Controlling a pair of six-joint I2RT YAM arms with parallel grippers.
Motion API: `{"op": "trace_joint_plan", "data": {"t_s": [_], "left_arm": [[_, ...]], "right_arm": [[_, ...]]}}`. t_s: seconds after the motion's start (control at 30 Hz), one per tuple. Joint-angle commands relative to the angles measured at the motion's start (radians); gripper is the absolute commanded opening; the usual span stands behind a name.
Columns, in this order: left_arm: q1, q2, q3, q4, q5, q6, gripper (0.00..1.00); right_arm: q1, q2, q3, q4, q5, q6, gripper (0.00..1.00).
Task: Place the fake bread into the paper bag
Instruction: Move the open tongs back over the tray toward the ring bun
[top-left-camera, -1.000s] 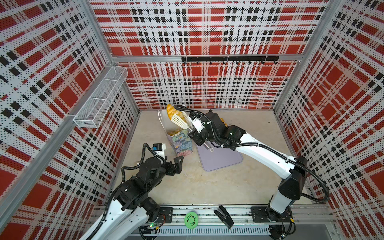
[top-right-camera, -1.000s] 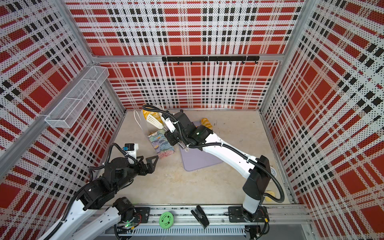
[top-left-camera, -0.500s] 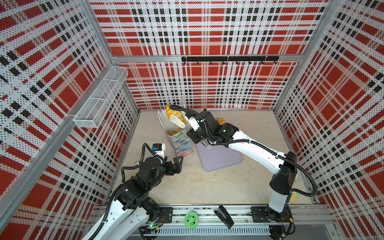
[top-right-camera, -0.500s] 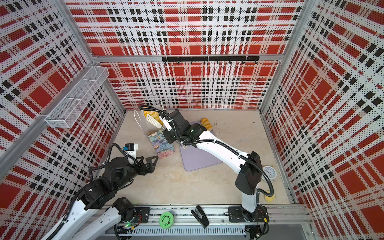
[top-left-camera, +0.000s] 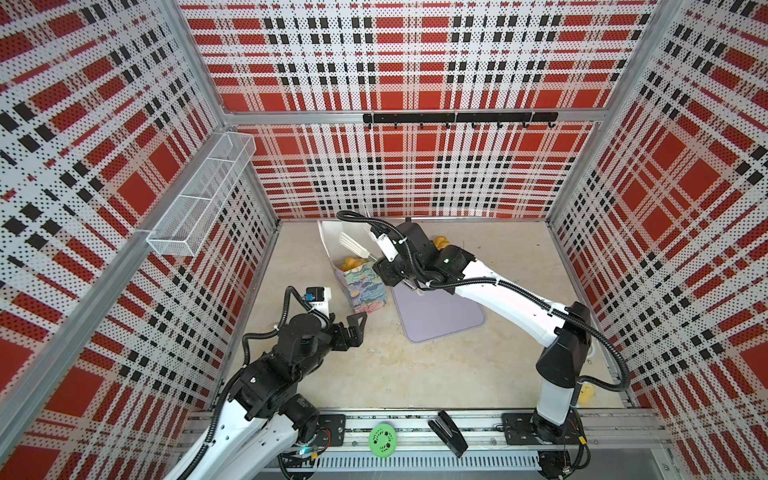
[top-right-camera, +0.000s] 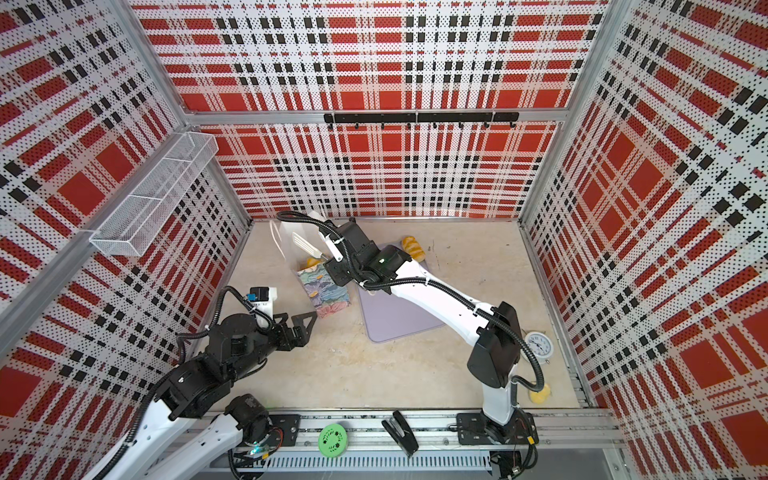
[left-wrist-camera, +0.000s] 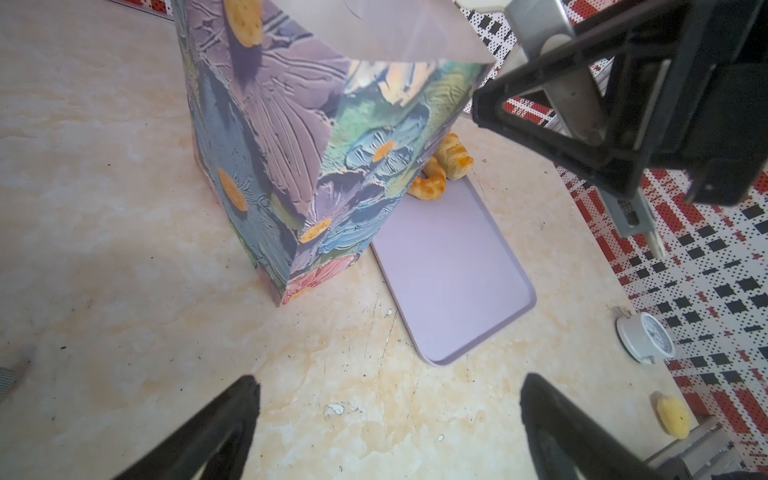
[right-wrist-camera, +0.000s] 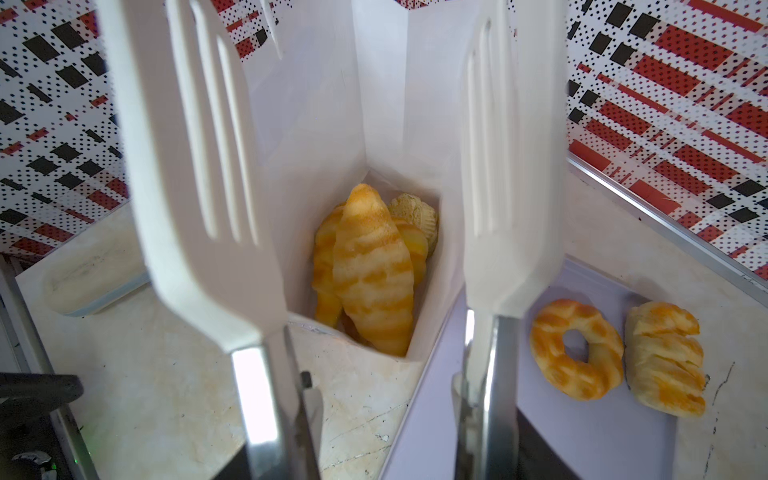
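change from 1 second ago: the striped bread (right-wrist-camera: 374, 270), then held in the tongs (right-wrist-camera: 199, 166) above the bag (top-left-camera: 365, 286), now lies inside it on top of other pieces. the right claw (top-left-camera: 388, 270) grips the tongs by the handles; the blades stand apart and empty over the bag mouth. the left claw (left-wrist-camera: 386, 399) is spread wide, empty, low beside the bag, unmoved. 1 ring (right-wrist-camera: 575, 349) and 1 bun (right-wrist-camera: 665, 357) lie at the far end of the tray (left-wrist-camera: 457, 270). surface: beige table (top-left-camera: 415, 374), scuffed. room: red plaid walls (top-left-camera: 415, 62), wire basket (top-left-camera: 199, 195), hook rail (top-left-camera: 457, 117).
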Motion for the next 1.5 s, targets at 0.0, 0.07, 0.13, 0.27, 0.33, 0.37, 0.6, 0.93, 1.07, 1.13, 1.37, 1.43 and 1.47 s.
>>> {"op": "trace_joint_plan", "data": {"t_s": [0.0, 0.07, 0.13, 0.27, 0.33, 0.37, 0.6, 0.93, 1.07, 1.13, 1.37, 1.43, 1.47], "left_arm": [[0.004, -0.012, 0.006, 0.002, 0.002, -0.007, 0.99], [0.003, -0.017, 0.004, 0.0, 0.003, -0.01, 1.0], [-0.005, -0.021, 0.002, -0.002, -0.001, -0.014, 0.99], [-0.029, -0.032, -0.003, -0.008, -0.027, -0.021, 1.0], [-0.049, -0.038, -0.001, -0.012, -0.052, -0.028, 0.99], [-0.061, -0.042, 0.0, -0.014, -0.066, -0.03, 0.99], [-0.205, -0.033, -0.004, -0.019, -0.207, -0.056, 0.99], [-0.465, 0.072, -0.026, -0.01, -0.441, -0.123, 0.99], [-0.515, 0.129, -0.039, 0.022, -0.47, -0.142, 0.99], [-0.531, 0.161, -0.049, 0.045, -0.471, -0.153, 0.99], [-0.552, 0.247, -0.104, 0.158, -0.431, -0.184, 0.99], [-0.553, 0.273, -0.117, 0.192, -0.416, -0.192, 0.99], [-0.553, 0.286, -0.123, 0.209, -0.408, -0.194, 0.99]], "right_arm": [[0.001, -0.068, 0.002, 0.05, 0.013, -0.018, 0.6], [0.002, -0.104, -0.035, 0.06, 0.023, -0.017, 0.6], [0.002, -0.153, -0.089, 0.078, 0.033, -0.015, 0.6], [0.002, -0.249, -0.207, 0.106, 0.056, -0.011, 0.61], [0.002, -0.296, -0.266, 0.117, 0.057, -0.007, 0.61], [0.002, -0.319, -0.295, 0.121, 0.078, -0.001, 0.61], [-0.008, -0.476, -0.492, 0.141, 0.161, 0.028, 0.62], [-0.123, -0.669, -0.75, 0.124, 0.162, 0.105, 0.63], [-0.179, -0.722, -0.83, 0.102, 0.159, 0.128, 0.63], [-0.203, -0.742, -0.866, 0.099, 0.162, 0.136, 0.63], [-0.244, -0.76, -0.933, 0.075, 0.189, 0.144, 0.64], [-0.258, -0.749, -0.943, 0.063, 0.19, 0.144, 0.64], [-0.268, -0.743, -0.946, 0.059, 0.181, 0.146, 0.64]]}}
